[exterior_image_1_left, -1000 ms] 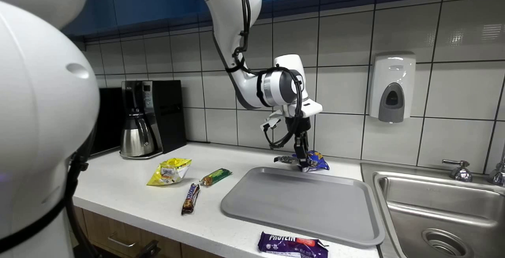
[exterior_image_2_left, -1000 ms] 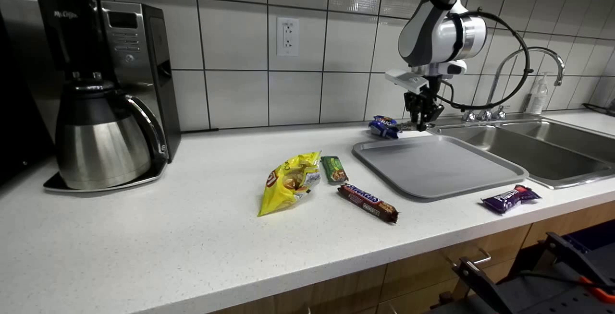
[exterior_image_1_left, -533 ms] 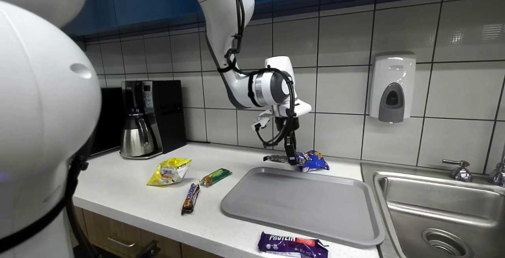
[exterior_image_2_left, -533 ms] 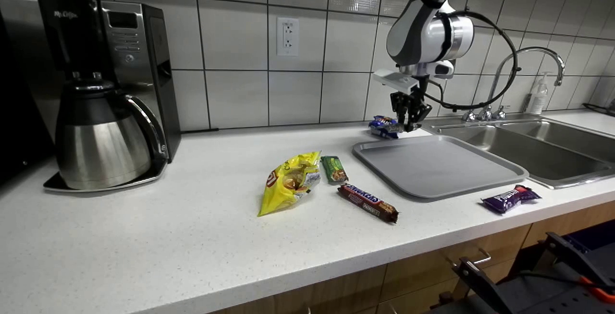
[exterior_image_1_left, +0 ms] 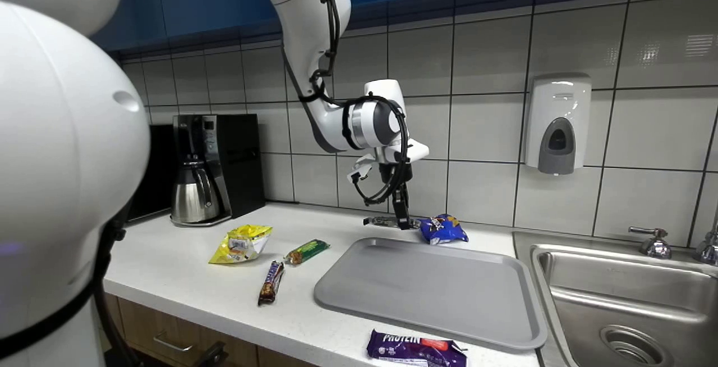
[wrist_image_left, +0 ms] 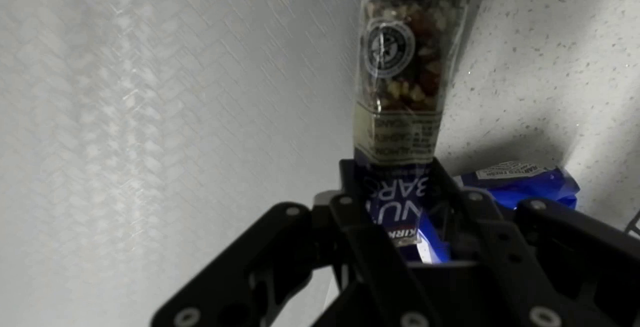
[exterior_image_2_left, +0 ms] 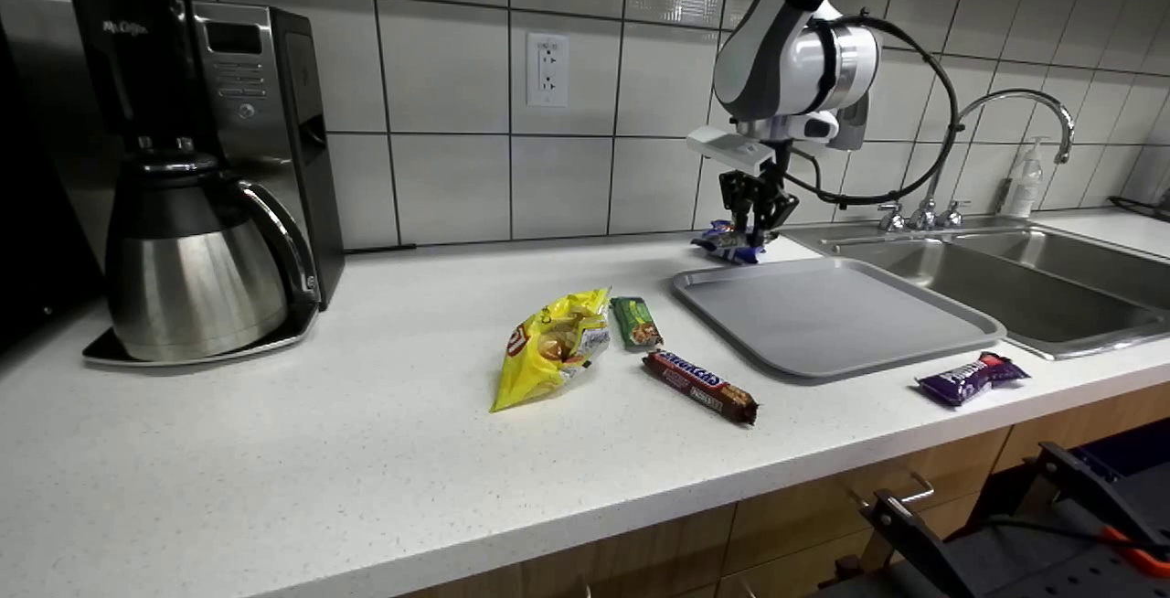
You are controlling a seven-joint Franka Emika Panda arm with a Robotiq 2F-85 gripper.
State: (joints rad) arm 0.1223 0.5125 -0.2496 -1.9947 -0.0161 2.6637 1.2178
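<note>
clear-and-blue nut bar point(wrist_image_left: 400, 109), nearly level, held in jaws

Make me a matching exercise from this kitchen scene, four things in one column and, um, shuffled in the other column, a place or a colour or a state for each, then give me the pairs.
Column one:
1. nut bar
2. tray
3. protein bar
4. coffee maker

Column two:
A. gray, flat beside the sink
B. bearing a steel carafe
C. held in the gripper
D. purple, near the front edge of the counter

Right pairs: 1-C, 2-A, 3-D, 4-B.
</note>
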